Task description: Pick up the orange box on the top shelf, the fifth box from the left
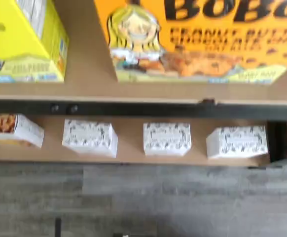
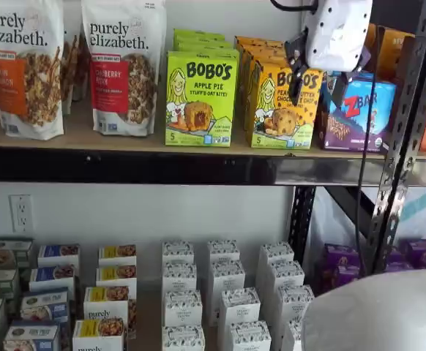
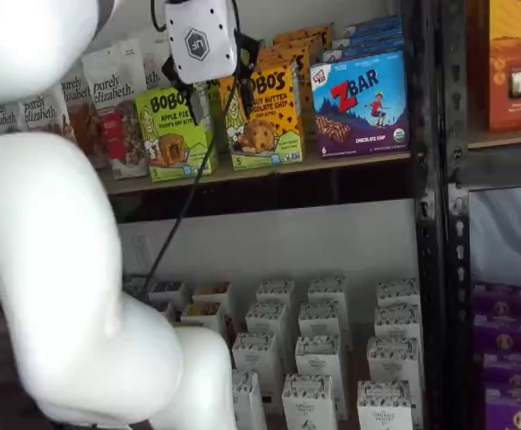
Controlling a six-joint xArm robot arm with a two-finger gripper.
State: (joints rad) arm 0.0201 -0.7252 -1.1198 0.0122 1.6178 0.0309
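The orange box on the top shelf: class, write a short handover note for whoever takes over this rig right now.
Hand: open, holding nothing, hanging in front of the upper shelf.
The orange box: upright on the top shelf, between the green Apple Pie box and the blue ZBar box.
Done: hand brought up near the orange box.
Left: line up, close on the box, lift it off the shelf.

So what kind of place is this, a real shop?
It looks like a mock-up of a grocery aisle, probably a lab rather than a real shop. Packaged snacks such as the orange box line the top shelf, rows of small white boxes sit below, and no price tags show.
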